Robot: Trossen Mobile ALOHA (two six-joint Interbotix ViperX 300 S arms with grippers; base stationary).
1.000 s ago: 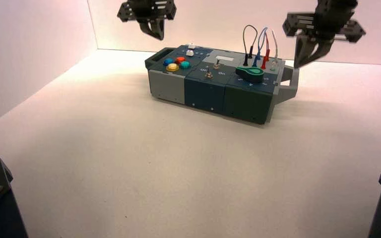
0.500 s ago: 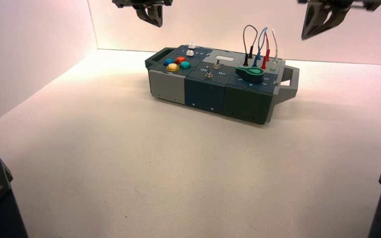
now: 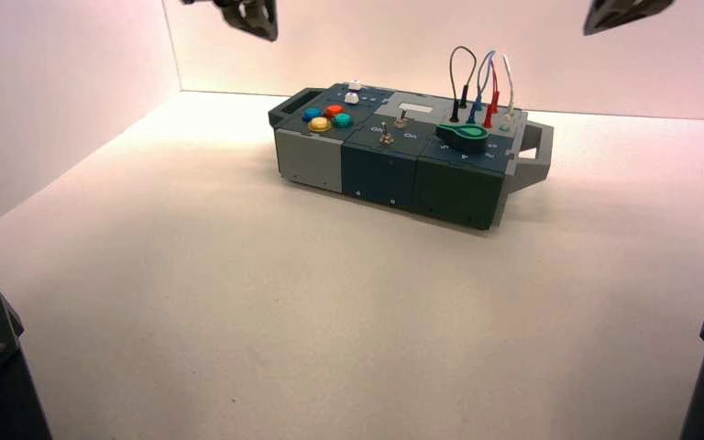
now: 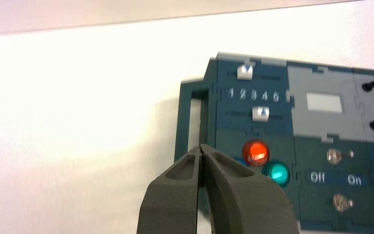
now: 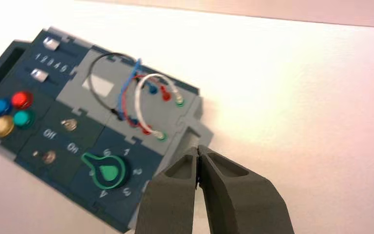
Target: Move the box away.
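My left gripper (image 4: 202,151) and my right gripper (image 5: 198,151) both end in matt, dark grey fingers with a moulded plastic look. Below them the box (image 3: 403,156) looks like hard, matt plastic in teal and grey, its round buttons (image 4: 256,151) glossy and translucent. The toggle switches (image 4: 335,156) look like shiny metal, and the tabletop (image 3: 330,302) is pale and matt.

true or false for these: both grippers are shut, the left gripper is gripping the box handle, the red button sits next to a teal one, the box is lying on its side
1. Both grippers are shut. True: the left gripper and the right gripper each have fingertips pressed together.
2. The left gripper grips the box handle. False: it is raised above the box, holding nothing.
3. The red button sits next to a teal button. True.
4. The box lies on its side. False: it stands upright, controls facing up.
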